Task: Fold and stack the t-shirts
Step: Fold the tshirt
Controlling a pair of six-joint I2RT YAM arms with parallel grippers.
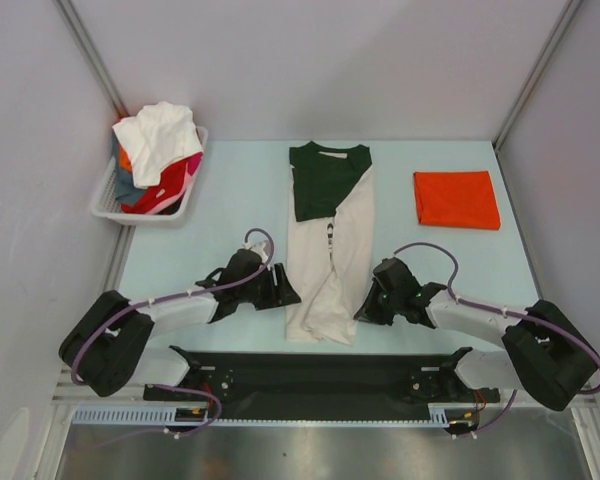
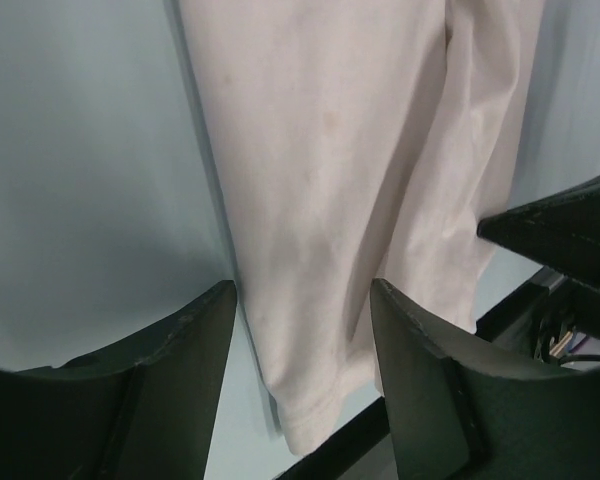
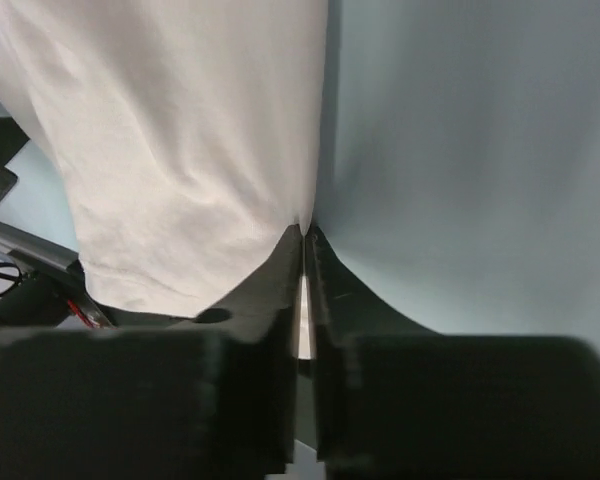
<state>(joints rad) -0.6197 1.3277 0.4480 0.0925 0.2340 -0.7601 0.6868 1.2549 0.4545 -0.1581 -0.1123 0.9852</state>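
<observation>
**Mia:** Where is the cream shirt [image 1: 320, 255]?

**Ben:** It lies in the middle of the tabletop [image 1: 240, 200], seen from above. It is folded into a long thin strip. It runs from the far edge of the tabletop down toward the two arms.

**Mia:** What does it look like?

**Ben:** The top part is dark green, with a pale neck band. The rest is cream and a bit wrinkly. There is a small dark print about halfway down. The bottom hem sits near the low edge of the tabletop.

**Mia:** What are the left fingers [image 2: 180, 380] doing?

**Ben:** They are spread apart and hold nothing. In the left wrist view, the shirt's lower corner lies between them.

**Mia:** And the right fingers [image 3: 270, 300]?

**Ben:** They are squeezed almost flat together. Their tips nip the side edge of the cream shirt, low down near the hem. Only a thin pale slit shows between them.

**Mia:** Are there more shirts?

**Ben:** Yes. An orange shirt [image 1: 456, 198] lies at the upper right, folded into a neat square, well apart from the cream one. At the upper left a white basket [image 1: 108, 195] holds a heap. A white shirt [image 1: 158, 135] is on top, with a red shirt [image 1: 165, 190] and a pink shirt [image 1: 193, 170] under it.
</observation>
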